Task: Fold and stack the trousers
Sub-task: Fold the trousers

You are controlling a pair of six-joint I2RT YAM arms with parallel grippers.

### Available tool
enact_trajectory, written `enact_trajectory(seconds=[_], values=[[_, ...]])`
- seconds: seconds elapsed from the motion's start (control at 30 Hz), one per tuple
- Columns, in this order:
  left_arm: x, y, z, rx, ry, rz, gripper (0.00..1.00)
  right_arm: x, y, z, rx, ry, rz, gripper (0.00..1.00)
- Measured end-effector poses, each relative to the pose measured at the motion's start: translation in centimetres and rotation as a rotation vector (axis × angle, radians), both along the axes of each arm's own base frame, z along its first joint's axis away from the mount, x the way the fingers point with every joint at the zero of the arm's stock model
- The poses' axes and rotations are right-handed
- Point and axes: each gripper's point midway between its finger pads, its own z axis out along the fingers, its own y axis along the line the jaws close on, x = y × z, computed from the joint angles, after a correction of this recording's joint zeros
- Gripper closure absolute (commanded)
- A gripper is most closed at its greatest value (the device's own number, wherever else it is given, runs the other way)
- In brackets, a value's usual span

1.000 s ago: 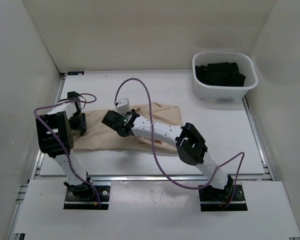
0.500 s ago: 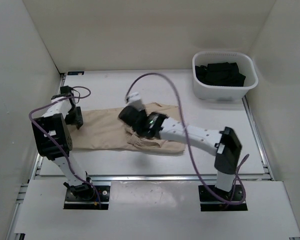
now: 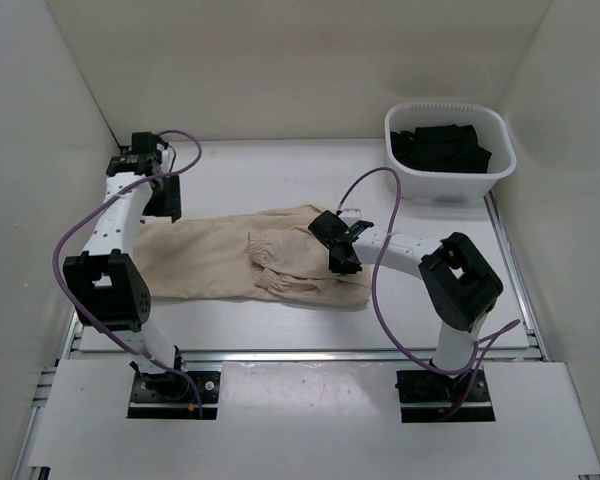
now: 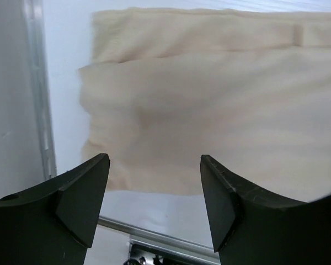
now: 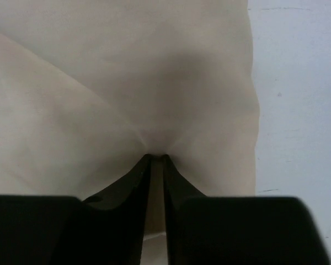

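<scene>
The beige trousers (image 3: pixel 210 262) lie spread across the middle of the table, rumpled near their centre. My right gripper (image 3: pixel 342 263) is down on their right end. In the right wrist view its jaws (image 5: pixel 156 158) are pinched together on a raised fold of the trousers (image 5: pixel 127 83). My left gripper (image 3: pixel 164 208) hovers over the far left corner of the cloth. Seen from the left wrist, it (image 4: pixel 154 163) is open with nothing between its fingers, and the trousers (image 4: pixel 209 99) lie flat below it, with their left hem in sight.
A white tub (image 3: pixel 492 170) holding dark folded clothes (image 3: pixel 440 146) stands at the back right. Metal rails (image 3: pixel 510 260) run along the table's sides and front edge. White walls close in on the left, back and right. Purple cables loop over both arms.
The right arm swung from the middle of the trousers to their right end and closed on the fabric. The left gripper lifted off the left end, moved back and opened wider.
</scene>
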Motion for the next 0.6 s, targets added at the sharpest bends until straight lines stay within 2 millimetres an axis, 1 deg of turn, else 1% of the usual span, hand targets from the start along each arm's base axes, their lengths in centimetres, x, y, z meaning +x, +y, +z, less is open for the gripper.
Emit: enact_trajectory(seconds=[0.07,0.1,0.17,0.2,0.23,0.27,0.3,0.37,0.43,0.47,0.53,0.6], values=[[0.7,-2.9,0.5,-0.044,0.008,-0.075,0.22,0.2,0.0,0.3,0.011,-0.01,-0.006,0.72],[1.3,-5.1,0.8,-0.076,0.006,-0.132,0.22,0.3,0.0,0.6,0.015,-0.014,-0.008,0.62],[1.9,-10.3,1.0,-0.155,0.007,-0.267,0.19,0.6,-0.1,1.5,0.037,-0.031,-0.024,0.49],[1.7,-13.1,0.7,-0.198,0.022,-0.336,0.19,0.9,-0.4,2.2,0.052,-0.045,-0.035,0.41],[1.3,-15.3,0.2,-0.233,0.048,-0.391,0.15,1.4,-0.7,3.0,0.07,-0.063,-0.049,0.38],[0.5,-17.6,-0.6,-0.27,0.086,-0.448,0.13,2.0,-1.2,3.9,0.088,-0.082,-0.061,0.34],[-0.1,-19.4,-1.4,-0.298,0.121,-0.491,0.13,2.8,-1.9,4.8,0.107,-0.101,-0.08,0.32],[-1.2,-21.3,-3.4,-0.341,0.195,-0.531,0.12,4.6,-3.2,6.0,0.146,-0.12,-0.119,0.26],[-1.7,-21.8,-5.2,-0.378,0.251,-0.532,0.12,7.3,-4.3,6.7,0.176,-0.13,-0.154,0.22],[-1.9,-21.9,-5.9,-0.396,0.273,-0.527,0.12,8.9,-4.7,6.7,0.193,-0.136,-0.169,0.22],[-2.1,-22.1,-7.2,-0.426,0.298,-0.524,0.12,11.7,-4.9,6.1,0.227,-0.136,-0.184,0.19],[-2.1,-22.3,-8.1,-0.441,0.311,-0.521,0.12,13.2,-4.7,4.7,0.262,-0.117,-0.188,0.18]])
